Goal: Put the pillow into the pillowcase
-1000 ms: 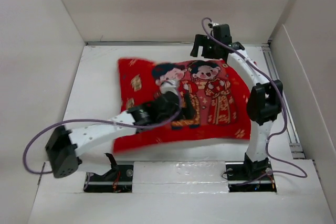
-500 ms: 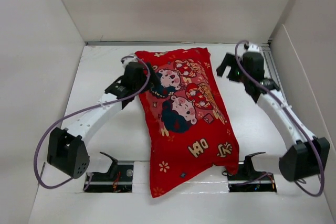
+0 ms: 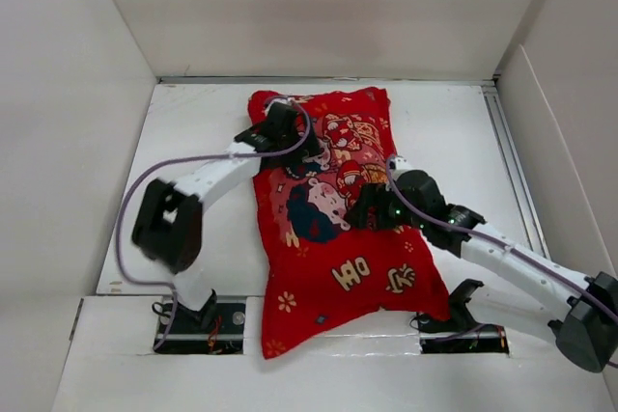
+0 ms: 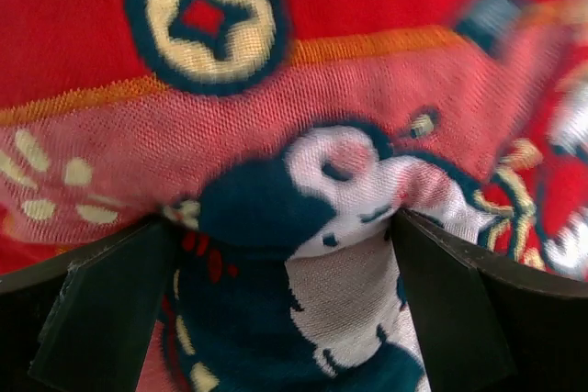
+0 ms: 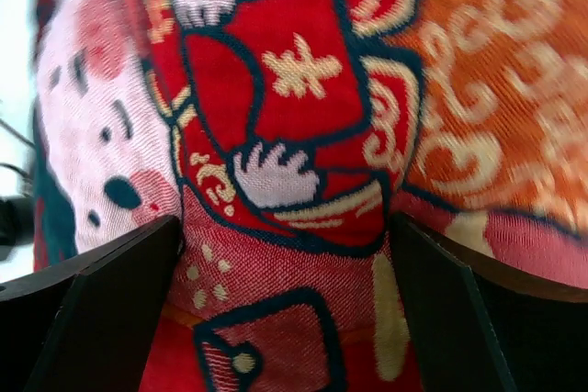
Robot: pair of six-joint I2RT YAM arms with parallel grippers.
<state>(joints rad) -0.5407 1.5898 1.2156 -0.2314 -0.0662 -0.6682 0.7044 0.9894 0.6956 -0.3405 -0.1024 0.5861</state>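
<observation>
Since half a second ago the right fingers (image 3: 365,213) have been brought from the far right of the desk (image 3: 183,132) onto the middle of the pillowcase (image 3: 338,282), and the left fingers (image 3: 294,140) have been shifted from its left edge onto its far end. Both pairs are seen spread wide and pressed down on the printed cloth, which is bulged up between the left pair. The plump pillowcase is laid lengthwise from the desk's far middle to its near edge.
</observation>
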